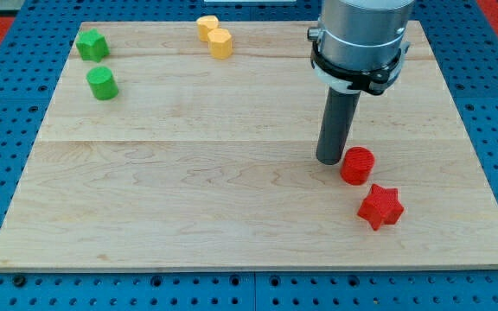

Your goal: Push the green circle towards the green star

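The green circle (102, 83) sits near the board's top-left, just below the green star (92, 44). The rod has no jaws; its tip (329, 161) rests beside the red circle (357, 165). The green circle is probably light, rigid and slides easily: push its lower face.

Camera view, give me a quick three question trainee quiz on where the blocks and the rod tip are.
1. True or false: my tip is beside the green circle.
2. Which block is nearest my tip? A) red circle B) red star C) green star
3. Fill in: the two yellow blocks sit near the view's ___ edge.

Key: 1 false; 2 A; 3 top.
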Controlling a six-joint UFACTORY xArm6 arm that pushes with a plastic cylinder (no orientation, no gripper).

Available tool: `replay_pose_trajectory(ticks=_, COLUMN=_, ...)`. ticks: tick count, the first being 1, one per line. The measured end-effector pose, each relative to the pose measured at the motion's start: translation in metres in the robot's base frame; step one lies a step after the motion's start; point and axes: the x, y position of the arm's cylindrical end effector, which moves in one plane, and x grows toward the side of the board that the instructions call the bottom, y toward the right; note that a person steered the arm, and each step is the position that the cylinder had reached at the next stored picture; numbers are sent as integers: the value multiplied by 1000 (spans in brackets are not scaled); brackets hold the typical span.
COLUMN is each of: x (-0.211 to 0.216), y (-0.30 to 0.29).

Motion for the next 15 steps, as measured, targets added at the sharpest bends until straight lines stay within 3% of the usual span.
replay_pose_trajectory(ticks=1, x=-35, y=-3)
replay_pose_trajectory(ticks=2, x=-33, y=13)
replay_pose_trajectory(ticks=3, x=-2, y=16)
replay_pose_trajectory(ticks=7, x=-18, y=-149)
replay_pose_trajectory(ticks=8, x=-64, y=-177)
replay_pose_trajectory(ticks=11, x=-97, y=-314)
replay_pose_trajectory(ticks=13, x=-144, y=-326)
replay_pose_trajectory(ticks=15, x=-155, y=-302)
